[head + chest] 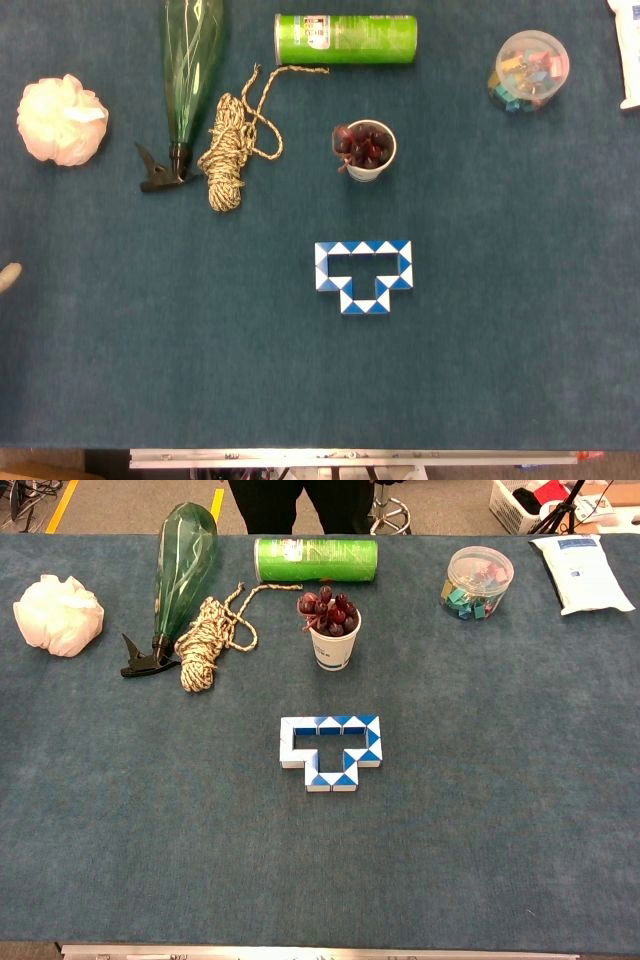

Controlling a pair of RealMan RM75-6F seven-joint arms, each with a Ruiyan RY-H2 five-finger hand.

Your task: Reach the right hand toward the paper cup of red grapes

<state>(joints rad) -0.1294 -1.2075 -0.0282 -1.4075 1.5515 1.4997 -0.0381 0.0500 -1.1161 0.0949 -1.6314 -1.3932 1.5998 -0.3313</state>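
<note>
A white paper cup of red grapes [366, 151] stands upright behind the table's middle; the chest view shows this cup [332, 638] with the grapes heaped above its rim. Only a pale fingertip of my left hand [8, 276] pokes in at the left edge of the head view, too little to tell how the hand is set. My right hand appears in neither view. Nothing touches the cup.
A blue-and-white snake puzzle [364, 275] lies in front of the cup. Behind it lies a green can [345, 39]; to its left are a coiled rope [228, 150], a green spray bottle [188, 70] and a white puff [61, 119]. A tub of clips [529, 70] stands far right.
</note>
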